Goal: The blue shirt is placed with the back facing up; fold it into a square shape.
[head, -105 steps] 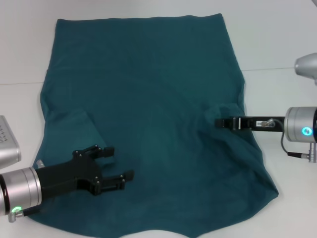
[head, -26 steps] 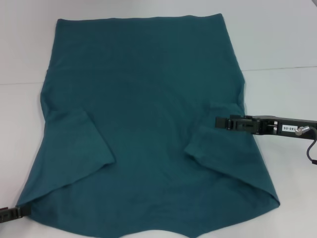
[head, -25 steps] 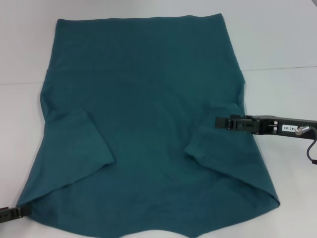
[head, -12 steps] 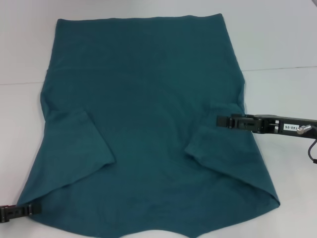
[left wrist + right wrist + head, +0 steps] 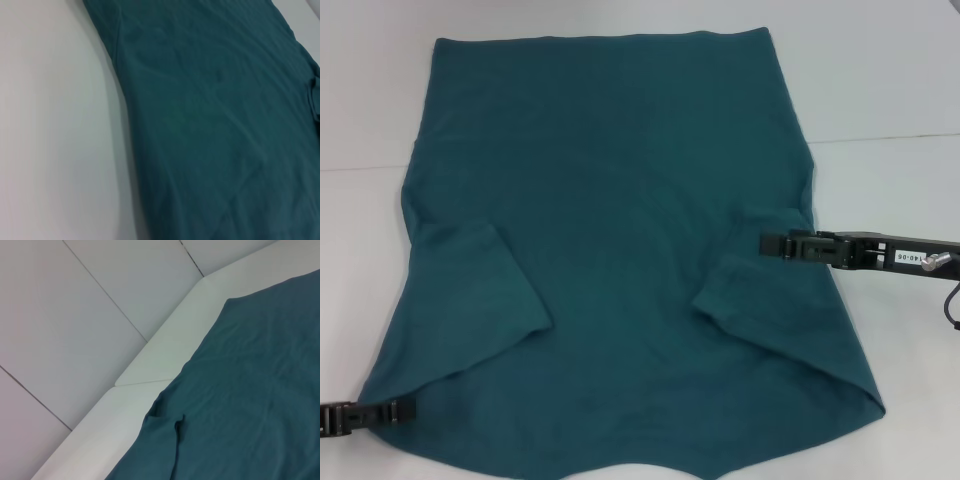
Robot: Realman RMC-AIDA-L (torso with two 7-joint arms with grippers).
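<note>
The blue shirt [image 5: 610, 200] lies flat on the white table [image 5: 880, 90], plain side up, with both short sleeves folded inward: one [image 5: 480, 290] on the left, one [image 5: 760, 295] on the right. My left gripper [image 5: 402, 409] is low at the shirt's near left corner, its tip at the cloth edge. My right gripper [image 5: 770, 243] reaches in from the right and hovers over the shirt's right edge just above the folded sleeve. The shirt also shows in the left wrist view [image 5: 215, 125] and the right wrist view [image 5: 250, 405]; neither shows fingers.
A seam in the table top [image 5: 880, 137] runs across about a third of the way down the head view. The table's far edge [image 5: 150, 355] and grey tiles [image 5: 75, 300] beyond it show in the right wrist view. Bare table lies on both sides of the shirt.
My left arm pulled off the shirt, then its gripper slid back in toward the near left corner. The right sleeve now lies folded inward. The right gripper has risen and opened.
</note>
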